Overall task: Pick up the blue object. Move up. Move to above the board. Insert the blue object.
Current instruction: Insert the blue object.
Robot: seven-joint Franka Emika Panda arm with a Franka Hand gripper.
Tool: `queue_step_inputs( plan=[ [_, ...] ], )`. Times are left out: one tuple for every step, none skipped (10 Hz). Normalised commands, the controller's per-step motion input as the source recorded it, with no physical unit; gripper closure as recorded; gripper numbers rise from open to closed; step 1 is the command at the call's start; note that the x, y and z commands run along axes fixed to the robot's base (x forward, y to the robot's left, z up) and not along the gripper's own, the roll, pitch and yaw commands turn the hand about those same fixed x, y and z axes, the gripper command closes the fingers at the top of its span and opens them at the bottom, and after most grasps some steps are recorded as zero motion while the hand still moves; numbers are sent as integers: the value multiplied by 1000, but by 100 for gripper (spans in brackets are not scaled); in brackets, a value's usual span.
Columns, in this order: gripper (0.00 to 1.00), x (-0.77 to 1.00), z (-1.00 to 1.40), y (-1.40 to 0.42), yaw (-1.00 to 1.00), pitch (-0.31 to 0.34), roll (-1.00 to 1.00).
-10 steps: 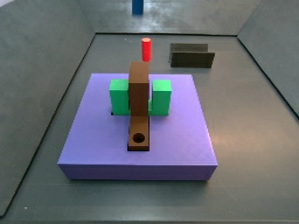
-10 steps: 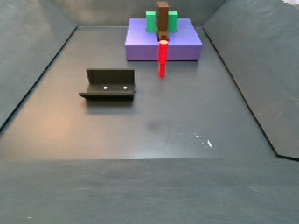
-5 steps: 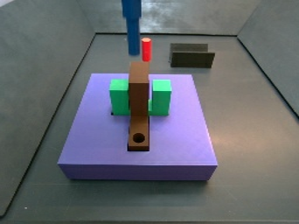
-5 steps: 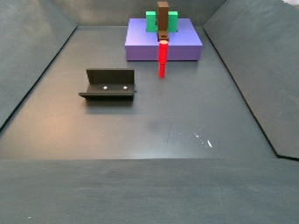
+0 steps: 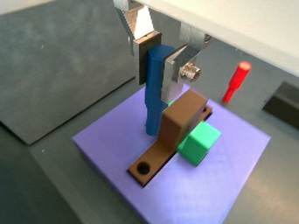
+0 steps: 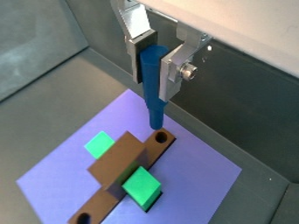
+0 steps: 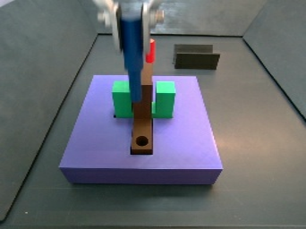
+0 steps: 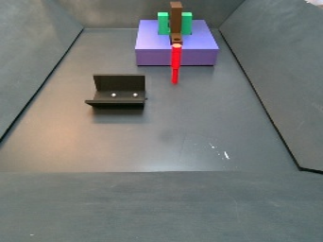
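My gripper (image 5: pixel 160 61) is shut on the blue object (image 5: pixel 155 92), a dark blue peg that hangs upright between the silver fingers (image 5: pixel 177 72). In a wrist view the peg (image 6: pixel 152 83) ends just short of the round hole (image 6: pixel 160 137) at the end of the board (image 6: pixel 122 171), without touching it. In a side view the gripper (image 7: pixel 127 16) holds the peg (image 7: pixel 129 54) above the board (image 7: pixel 142 116), whose hole (image 7: pixel 142 141) is at the near end. Green blocks (image 7: pixel 122 98) (image 7: pixel 165 98) flank the board. The gripper is out of the side view that shows the board (image 8: pixel 178 13) at the far end.
The board sits on a lavender-blue slab (image 7: pixel 96 152), which also shows in a side view (image 8: pixel 195 52). A red peg (image 7: pixel 150 49) stands behind the slab, seen also in a wrist view (image 5: pixel 237 80). The dark fixture (image 8: pixel 116 92) stands on the grey floor (image 8: pixel 164 142).
The gripper with the blue peg has come down into the side view and moved over the board. Nothing else has moved.
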Motion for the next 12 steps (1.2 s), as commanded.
queue_step_inputs(
  plan=[
    [100,0,-511,-371,0,-27,164],
    [100,0,-509,-423,0,-20,266],
    [100,0,-474,-443,0,0,357],
    [100,0,-437,-363,0,0,300],
    [100,89,-383,-74,-57,11,127],
    [100,103,-343,0,-91,29,0],
    [100,71,-306,143,-114,37,-61],
    [100,43,-314,143,-114,16,-121],
    [100,23,-243,123,-100,10,-124],
    [100,26,-211,80,-80,0,-130],
    [100,89,-177,9,-51,0,-164],
    [100,63,-143,0,-51,0,-171]
  ],
)
